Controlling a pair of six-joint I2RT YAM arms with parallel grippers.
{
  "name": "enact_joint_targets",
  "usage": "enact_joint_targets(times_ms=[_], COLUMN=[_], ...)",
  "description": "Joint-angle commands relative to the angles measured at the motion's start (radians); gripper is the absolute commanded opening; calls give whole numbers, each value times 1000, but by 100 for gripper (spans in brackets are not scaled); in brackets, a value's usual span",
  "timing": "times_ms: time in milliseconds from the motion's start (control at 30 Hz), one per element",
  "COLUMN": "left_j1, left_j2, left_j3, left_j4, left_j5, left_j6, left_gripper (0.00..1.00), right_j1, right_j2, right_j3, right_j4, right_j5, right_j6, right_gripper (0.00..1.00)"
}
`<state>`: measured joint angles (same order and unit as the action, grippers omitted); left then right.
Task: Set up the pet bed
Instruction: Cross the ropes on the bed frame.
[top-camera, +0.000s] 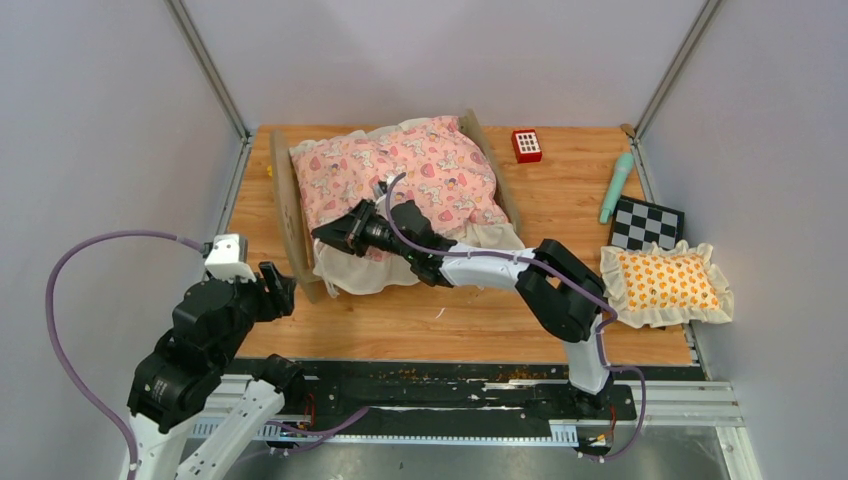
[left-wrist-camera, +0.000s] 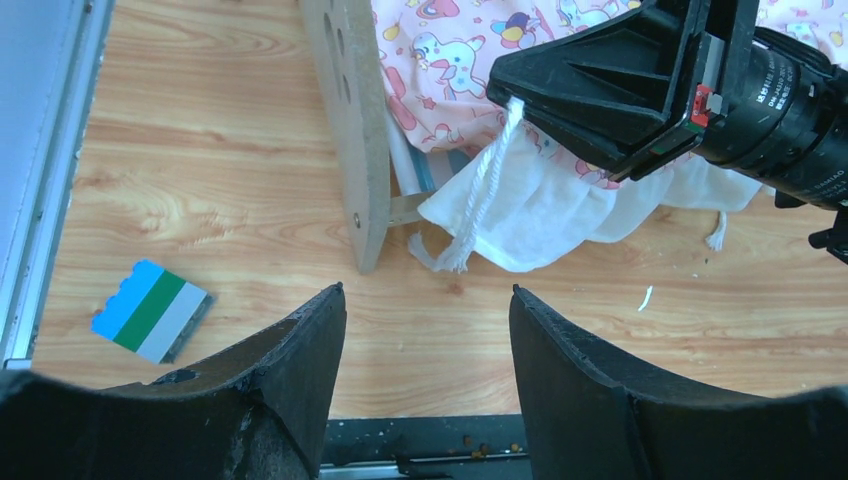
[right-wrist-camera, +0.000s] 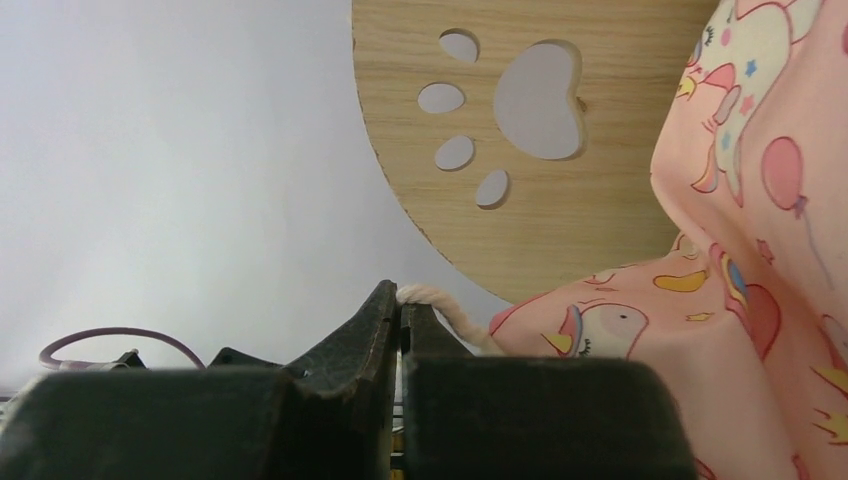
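Pinching a white cord (right-wrist-camera: 445, 303) at the edge of the pink quilt (top-camera: 410, 170), the right gripper (top-camera: 335, 232) stands fully closed on it just beside the paw-print headboard (right-wrist-camera: 540, 180), while the left gripper (left-wrist-camera: 425, 293) hangs wide apart and empty over the table (top-camera: 600, 190) nearby. The pet bed (top-camera: 292, 200) sits at the back left of the table with the quilt heaped on it, so the step in hand looks like spreading the quilt. The next move, I judge, calls for drawing the cord toward the headboard gently enough that the light bed does not slide.
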<state>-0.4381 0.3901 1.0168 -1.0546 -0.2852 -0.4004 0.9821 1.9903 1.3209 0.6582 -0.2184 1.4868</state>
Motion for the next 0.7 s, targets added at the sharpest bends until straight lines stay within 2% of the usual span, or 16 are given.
enact_joint_targets(times_ms=[0, 667], left_j1=[-1, -1], left_j2=[-27, 11], left_j3=[1, 40], left_j4=[51, 95], left_j5=[-28, -48], left_j6=[18, 108], left_gripper=[68, 69], right_j1=[16, -6], right_j2=[17, 69], right_j3=[79, 138], right_j4=[-25, 6], right_j5=[22, 213], right_j6=[-24, 67], right_gripper=[2, 6])
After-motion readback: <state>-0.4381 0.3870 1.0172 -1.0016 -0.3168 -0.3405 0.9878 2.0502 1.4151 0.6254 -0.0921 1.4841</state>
